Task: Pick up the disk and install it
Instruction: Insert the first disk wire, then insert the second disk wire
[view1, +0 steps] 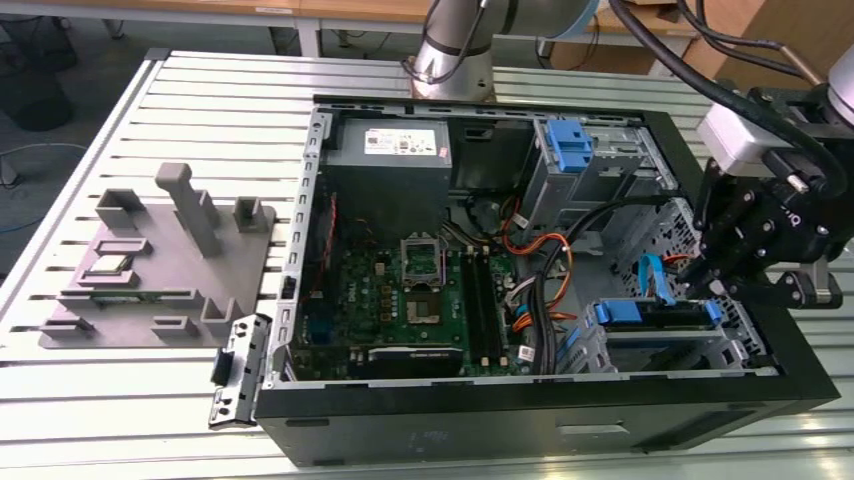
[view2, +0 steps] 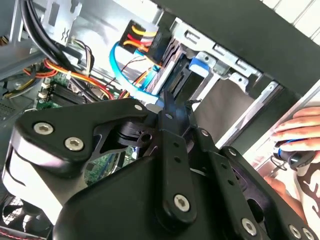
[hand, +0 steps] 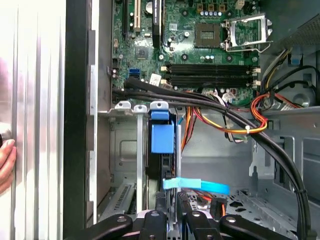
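Blue-framed disk (view1: 651, 312) seated in case bay; gripper (view1: 721, 290) nearby.

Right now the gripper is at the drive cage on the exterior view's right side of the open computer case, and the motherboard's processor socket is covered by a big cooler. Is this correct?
Not quite. The gripper is indeed at the drive cage on that side, but the processor socket has no cooler on it: it sits bare with its metal frame exposed, as the first wrist view shows.
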